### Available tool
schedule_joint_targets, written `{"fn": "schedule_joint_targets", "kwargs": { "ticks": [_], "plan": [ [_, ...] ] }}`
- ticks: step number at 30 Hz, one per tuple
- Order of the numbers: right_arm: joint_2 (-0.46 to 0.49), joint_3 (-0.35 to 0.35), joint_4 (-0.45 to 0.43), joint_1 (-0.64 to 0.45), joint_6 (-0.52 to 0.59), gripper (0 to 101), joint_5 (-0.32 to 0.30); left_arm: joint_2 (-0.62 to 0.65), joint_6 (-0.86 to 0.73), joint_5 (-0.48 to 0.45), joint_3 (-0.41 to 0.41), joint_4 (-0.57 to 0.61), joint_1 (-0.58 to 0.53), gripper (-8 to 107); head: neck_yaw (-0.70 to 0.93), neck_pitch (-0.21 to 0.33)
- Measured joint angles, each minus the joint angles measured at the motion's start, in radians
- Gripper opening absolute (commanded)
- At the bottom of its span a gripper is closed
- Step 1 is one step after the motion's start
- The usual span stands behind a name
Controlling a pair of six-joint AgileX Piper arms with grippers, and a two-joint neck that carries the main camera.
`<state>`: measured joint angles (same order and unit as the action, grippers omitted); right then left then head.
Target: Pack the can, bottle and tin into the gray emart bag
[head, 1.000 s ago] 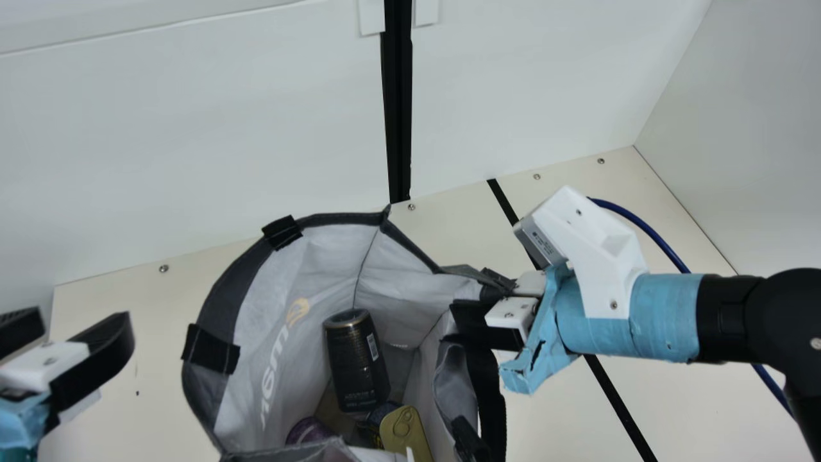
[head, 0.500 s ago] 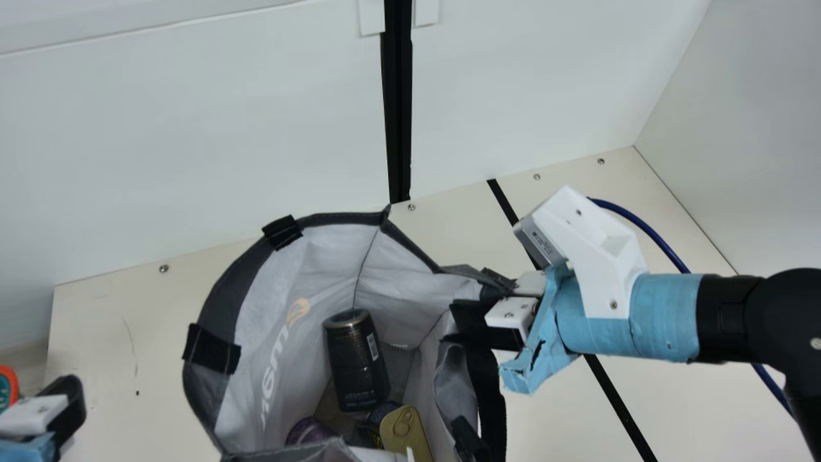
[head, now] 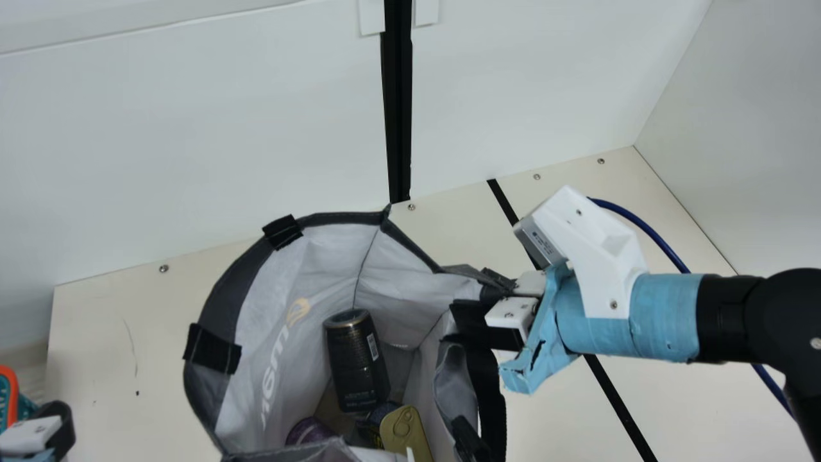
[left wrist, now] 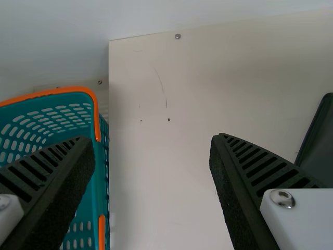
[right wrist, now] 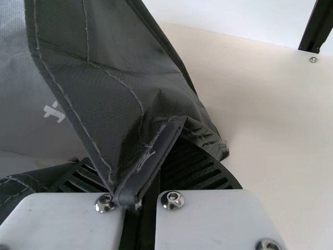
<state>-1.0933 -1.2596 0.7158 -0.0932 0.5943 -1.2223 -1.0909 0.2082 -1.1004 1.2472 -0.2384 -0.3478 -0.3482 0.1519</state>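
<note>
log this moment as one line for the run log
right gripper: shut on gray emart bag | left gripper: open, empty | black can, gold tin: inside bag

Light bright, diffuse across the cream worktop (head: 705, 417); soft faint shadow along its edge beside the teal plastic basket (left wrist: 100, 182). Gray fabric bag (head: 397, 276) dimmer deep inside. Small glints on silver screws (right wrist: 172, 199).

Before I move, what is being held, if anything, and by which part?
The right pincer is shut on the gray bag, pinching a fold of its dark rim, at the main view's right. The left pincer is open and empty.
</note>
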Motion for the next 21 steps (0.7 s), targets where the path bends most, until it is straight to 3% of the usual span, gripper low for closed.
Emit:
{"fn": "schedule_joint_targets", "kwargs": {
  "ticks": [12, 21],
  "plan": [
    [-0.005, -0.014, -0.010, 0.009, -0.017, 0, 0.002, 0.000, 0.000, 0.000, 0.000, 0.000, 0.000, 90, 0.000, 0.000],
    [-0.009, -0.041, -0.019, -0.056, -0.026, 0, 0.000, 0.000, 0.000, 0.000, 0.000, 0.000, 0.000, 90, 0.002, 0.000]
  ]
}}
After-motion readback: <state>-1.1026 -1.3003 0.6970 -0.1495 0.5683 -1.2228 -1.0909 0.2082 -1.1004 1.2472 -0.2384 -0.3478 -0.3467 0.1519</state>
